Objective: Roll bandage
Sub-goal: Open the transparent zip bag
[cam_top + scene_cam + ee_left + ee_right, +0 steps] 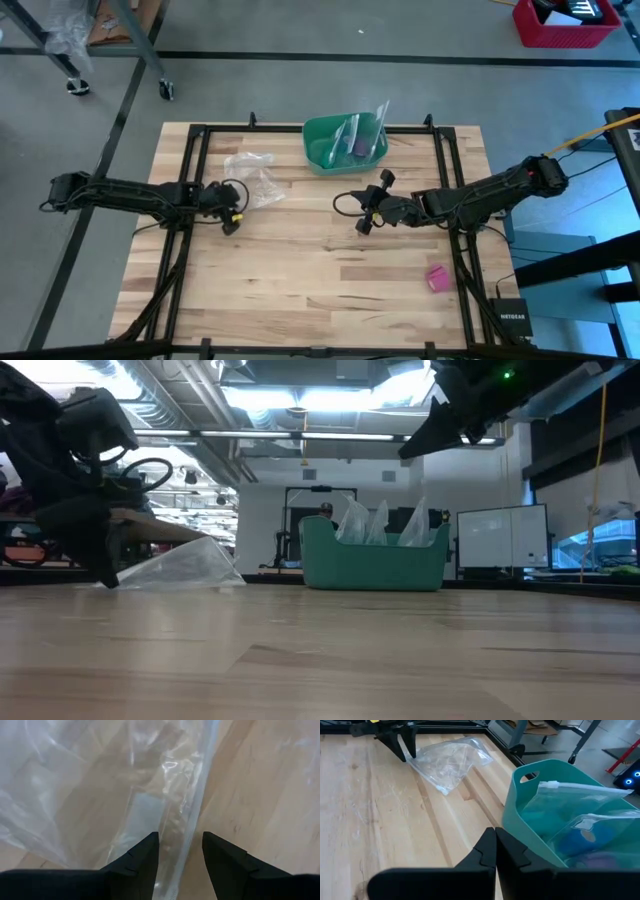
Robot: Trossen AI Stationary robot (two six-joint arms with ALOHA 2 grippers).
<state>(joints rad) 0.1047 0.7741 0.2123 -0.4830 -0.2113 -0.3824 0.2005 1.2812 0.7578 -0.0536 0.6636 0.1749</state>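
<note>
The wooden table fills the foreground of the low view, bare up to the green bowl at its far edge; beside the bowl, toward the left arm, one clear plastic bag lies flat, with the left gripper standing down at its edge. From above, taking the bowl as landmark, the count is one bowl, two zip bags standing in it, one loose bag on the boards, and one small pink bandage well away from the bowl near the table's right front corner, touched by neither arm. The right gripper hangs just in front of the bowl, apparently idle. The left wrist view shows the left gripper's fingers spread apart with a fold of the loose bag between them, probably lined up to pinch it, though nothing is clamped yet. The right wrist view shows the right gripper's fingers pressed together on nothing, pointing past the bowl's rim toward the loose bag and the left gripper beyond; the bowl's bags seem parked there to keep the table clear.
</note>
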